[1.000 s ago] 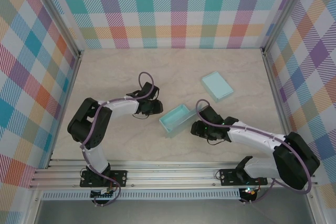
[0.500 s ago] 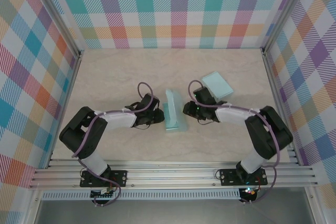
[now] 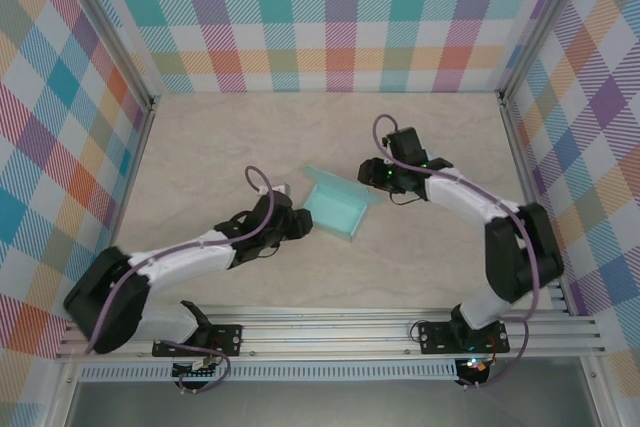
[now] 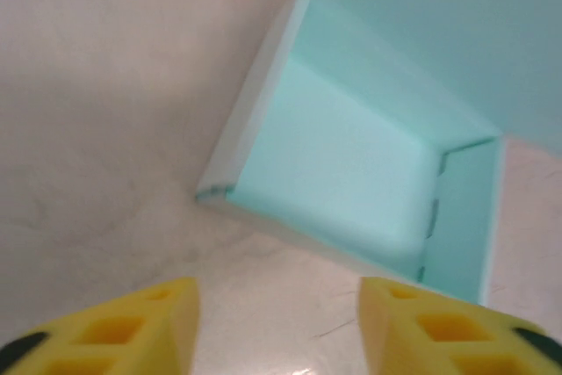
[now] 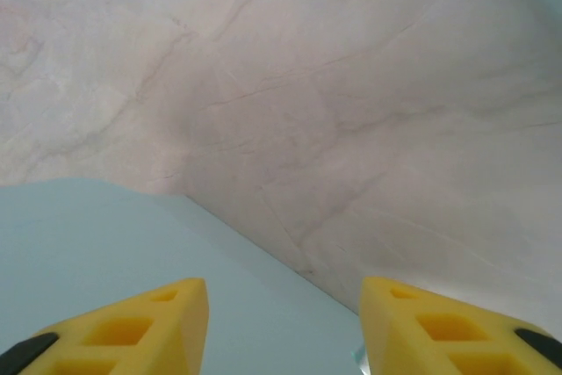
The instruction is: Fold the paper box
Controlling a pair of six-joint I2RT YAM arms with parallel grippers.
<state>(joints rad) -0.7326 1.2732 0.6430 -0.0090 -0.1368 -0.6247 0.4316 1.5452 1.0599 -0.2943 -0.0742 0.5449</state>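
- A pale, marble-veined tabletop [image 3: 200, 137] fills the middle of the overhead frame.
- Plaid walls [image 3: 330, 17] in teal, orange, pink and purple close off the top, left and right.
- Silver corner posts [image 3: 110, 37] slant in at the upper corners.
- Ribbed metal rails [image 3: 330, 332] cross the bottom.
- A small white part of the left gripper shows left of centre.

We see a pale turquoise paper box [image 3: 335, 209] on a cream surface [image 3: 210, 137] veined like marble. The walls [image 3: 330, 17] wear a plaid of teal, orange, pink, purple and yellow. The left arm [image 3: 180, 262] and right arm [image 3: 470, 202] are white with black joints; the left gripper [image 4: 277, 292] and right gripper [image 5: 283, 287] show yellow fingers
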